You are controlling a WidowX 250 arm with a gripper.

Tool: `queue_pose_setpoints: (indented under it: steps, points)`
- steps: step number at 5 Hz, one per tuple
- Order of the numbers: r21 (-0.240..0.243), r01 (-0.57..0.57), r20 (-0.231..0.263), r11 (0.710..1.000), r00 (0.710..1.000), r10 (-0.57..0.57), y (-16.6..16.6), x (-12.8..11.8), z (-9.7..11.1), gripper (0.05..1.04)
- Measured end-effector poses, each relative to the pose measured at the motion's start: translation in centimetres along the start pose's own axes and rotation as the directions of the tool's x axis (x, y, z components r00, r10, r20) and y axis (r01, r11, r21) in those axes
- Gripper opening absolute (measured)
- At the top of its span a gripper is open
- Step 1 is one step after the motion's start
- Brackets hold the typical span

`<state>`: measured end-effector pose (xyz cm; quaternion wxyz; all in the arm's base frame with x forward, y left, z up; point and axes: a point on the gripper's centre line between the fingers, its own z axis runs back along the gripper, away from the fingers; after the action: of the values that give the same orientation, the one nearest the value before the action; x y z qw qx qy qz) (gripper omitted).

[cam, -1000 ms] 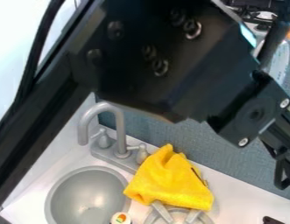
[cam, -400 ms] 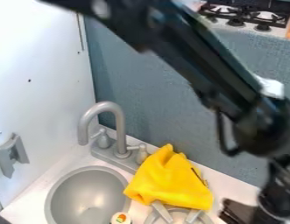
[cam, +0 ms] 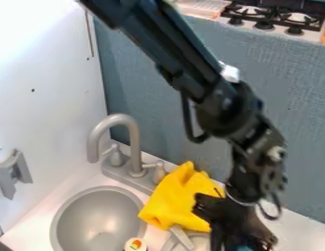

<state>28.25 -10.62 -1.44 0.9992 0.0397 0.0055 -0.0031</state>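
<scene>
The cloth (cam: 176,198) lies bunched right of the sink (cam: 99,218), not lifted – the handling looks barely begun, most of it left. The gripper (cam: 239,235) is just right of it – open or closed, I cannot tell.

Black tool (cam: 242,241) near yellow cloth (cam: 173,202)

Behind the gray faucet (cam: 136,147), a textured blue-gray wall (cam: 148,105); left of it, a brightly lit white panel (cam: 46,88); beyond, upper right, a stove (cam: 275,28).
</scene>
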Motion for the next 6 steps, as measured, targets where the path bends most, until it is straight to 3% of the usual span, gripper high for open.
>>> queue_pose_setpoints:
  steps: [3,5,6]
  points:
    - [-0.005,-0.012,-0.112,1.000,0.994,0.011,2.7,0.6,-3.1,0.104]
    - [0.008,-0.006,-0.154,1.000,0.988,0.007,3.6,1.3,-4.8,0.102]
    - [0.022,-0.005,-0.158,1.000,0.987,0.009,3.9,1.5,-4.5,0.099]
